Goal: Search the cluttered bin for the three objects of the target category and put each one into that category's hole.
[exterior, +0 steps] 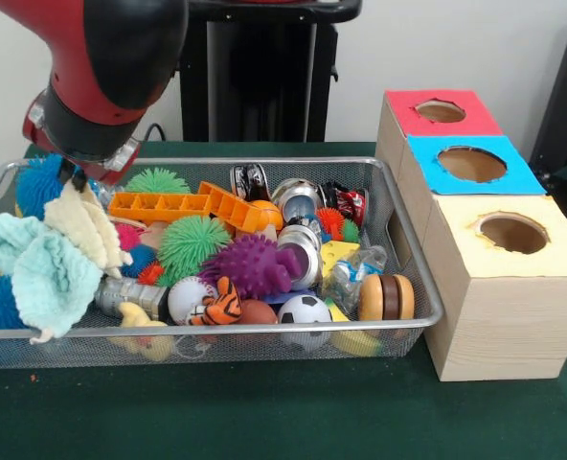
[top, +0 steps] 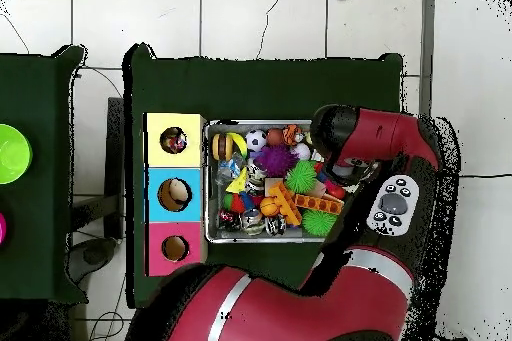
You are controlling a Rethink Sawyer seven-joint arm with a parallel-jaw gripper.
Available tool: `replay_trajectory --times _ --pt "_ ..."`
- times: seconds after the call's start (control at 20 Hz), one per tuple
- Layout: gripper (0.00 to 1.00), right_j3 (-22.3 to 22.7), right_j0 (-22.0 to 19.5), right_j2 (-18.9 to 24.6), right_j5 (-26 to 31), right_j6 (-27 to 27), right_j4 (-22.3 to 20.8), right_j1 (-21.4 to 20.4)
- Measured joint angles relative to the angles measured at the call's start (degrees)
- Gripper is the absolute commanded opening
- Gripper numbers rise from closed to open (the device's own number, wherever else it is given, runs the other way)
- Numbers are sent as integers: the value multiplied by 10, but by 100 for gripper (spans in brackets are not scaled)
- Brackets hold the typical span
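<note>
The wire-mesh bin (exterior: 264, 331) is full of toys: a purple spiky ball (exterior: 253, 264), a green spiky ball (exterior: 192, 241), an orange tray (exterior: 183, 204), a soccer ball (exterior: 305, 309), metal cans (exterior: 298, 196) and others. My gripper (exterior: 73, 177) is over the bin's left end in the front view, shut on a cream cloth (exterior: 87, 225) that hangs from it. A mint cloth (exterior: 44, 268) lies beside it and drapes to the front rim. In the overhead view the arm (top: 370, 137) covers the gripper and that end of the bin (top: 210, 182).
Three wooden boxes with round holes stand beside the bin's right end in the front view: red top (exterior: 403, 115), blue top (exterior: 427, 172), yellow top (exterior: 465, 240). The table has a dark green cover (exterior: 264, 412). The black pedestal (exterior: 264, 67) stands behind the bin.
</note>
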Motion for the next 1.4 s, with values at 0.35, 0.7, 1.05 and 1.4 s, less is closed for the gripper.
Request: replay_trajectory --times 0.35,0.7,1.05,1.4 --pt "0 17 -28 29 -10 0 0 -39" --pt "0 35 -34 32 -10 0 -2 -92" --pt "0 41 -20 34 20 0 -2 -155" --pt "0 44 0 47 63 0 17 -218"
